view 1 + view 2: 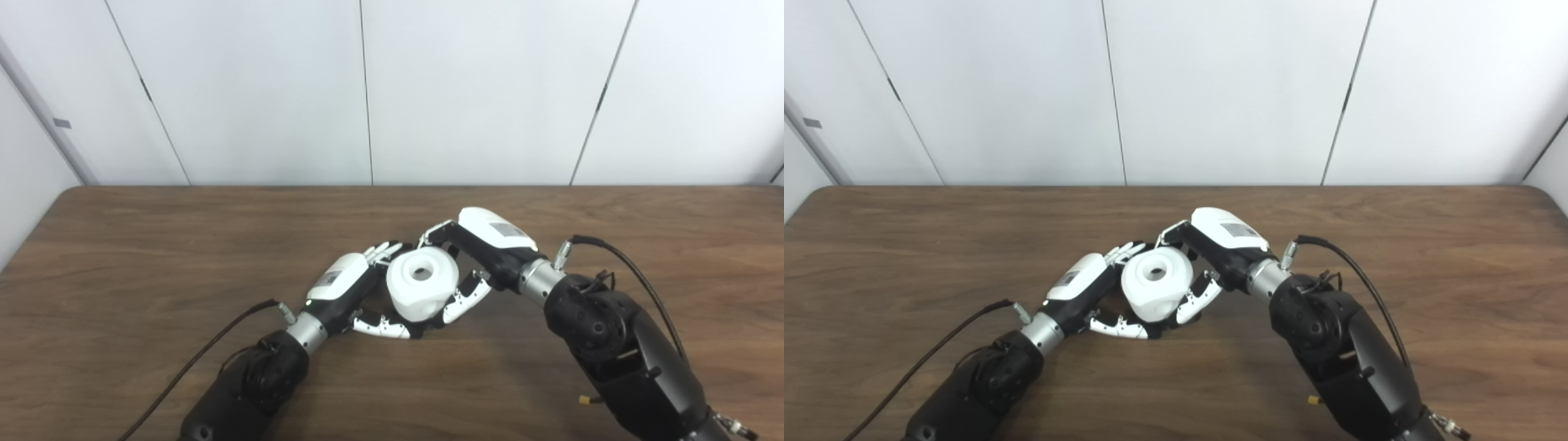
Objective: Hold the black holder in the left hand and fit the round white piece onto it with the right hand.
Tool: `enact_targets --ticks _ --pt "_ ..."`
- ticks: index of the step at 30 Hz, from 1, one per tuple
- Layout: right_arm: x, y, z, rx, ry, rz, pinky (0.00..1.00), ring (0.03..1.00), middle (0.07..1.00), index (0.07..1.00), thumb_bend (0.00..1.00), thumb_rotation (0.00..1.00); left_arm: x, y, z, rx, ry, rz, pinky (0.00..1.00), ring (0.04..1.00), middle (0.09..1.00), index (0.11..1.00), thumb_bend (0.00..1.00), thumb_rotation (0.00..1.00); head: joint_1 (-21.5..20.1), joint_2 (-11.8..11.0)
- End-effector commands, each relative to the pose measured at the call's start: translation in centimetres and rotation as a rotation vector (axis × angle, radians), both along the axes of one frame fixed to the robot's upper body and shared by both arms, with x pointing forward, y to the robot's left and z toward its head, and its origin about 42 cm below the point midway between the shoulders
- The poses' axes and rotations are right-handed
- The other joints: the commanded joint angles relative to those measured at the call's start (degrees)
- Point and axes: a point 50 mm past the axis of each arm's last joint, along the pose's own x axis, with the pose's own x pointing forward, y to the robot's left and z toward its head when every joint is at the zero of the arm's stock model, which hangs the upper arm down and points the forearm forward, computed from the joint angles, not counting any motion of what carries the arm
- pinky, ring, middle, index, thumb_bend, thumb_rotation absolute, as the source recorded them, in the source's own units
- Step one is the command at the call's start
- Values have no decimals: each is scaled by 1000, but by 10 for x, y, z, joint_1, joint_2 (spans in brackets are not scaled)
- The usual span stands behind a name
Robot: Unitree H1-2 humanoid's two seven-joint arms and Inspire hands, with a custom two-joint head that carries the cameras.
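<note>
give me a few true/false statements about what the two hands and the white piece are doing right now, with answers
1. The round white piece sits between both hands. True.
2. The right hand rests far from the white piece, near the table's right edge. False: it is right at the piece, with its fingers around it.
3. The white piece has a round hole facing up. True.
4. The left hand lies flat and empty on the table. False: it is curled at the piece's left and lower side.
5. The black holder shows plainly and in full. False: the white piece and the hands hide most of whatever is under them.
</note>
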Motion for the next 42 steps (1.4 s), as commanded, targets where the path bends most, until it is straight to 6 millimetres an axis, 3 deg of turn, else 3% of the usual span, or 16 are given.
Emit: enact_targets --ticks 1,28,29,32,35,42 --pt "5 -1 17 -2 -72 21 617 737 732 479 522 137 -26 -9 -36 83 150 -51 1000 1000 965 483 524 60 1 1" --pt "2 -3 11 21 -48 32 607 725 729 489 522 145 -26 -13 -33 82 144 -49 1000 1000 961 483 524 58 3 3" --pt "1 -2 11 17 -48 30 615 732 745 632 706 213 -26 -12 -33 82 144 -48 1000 1000 960 483 524 58 3 3" --pt "0 -2 12 18 -55 26 597 748 822 907 868 292 -25 -12 -34 84 137 -47 1000 1000 955 483 524 58 3 3" --pt "-1 -2 14 23 -66 21 588 766 867 983 898 293 -25 -11 -34 82 147 -45 1000 1000 958 483 524 59 2 2" --pt "0 -2 14 23 -61 12 611 781 867 978 901 297 -26 -10 -34 85 145 -50 1000 1000 961 483 524 59 1 2"
